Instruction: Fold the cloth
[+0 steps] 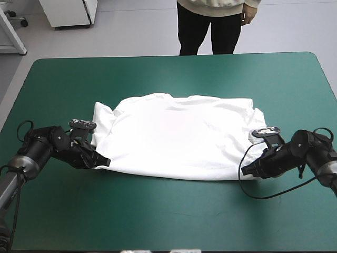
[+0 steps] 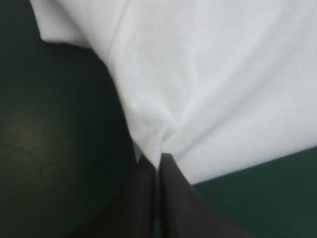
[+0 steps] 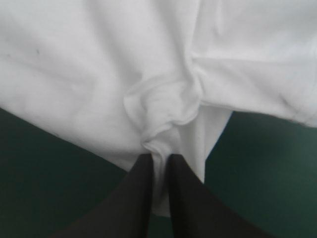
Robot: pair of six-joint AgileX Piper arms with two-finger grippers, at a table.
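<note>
T-shirt (image 1: 179, 134) was clamped at its 8 and 4 o'clock corners by left gripper (image 1: 108, 162) and right gripper (image 1: 245, 171); an even, simultaneous carry toward 12 was judged best.

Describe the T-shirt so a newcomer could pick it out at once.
Start at the teal-green table. Spread across its middle lies the white T-shirt, the left tool and right tool pinching its near corners. It is the only white cloth on the cover.
</note>
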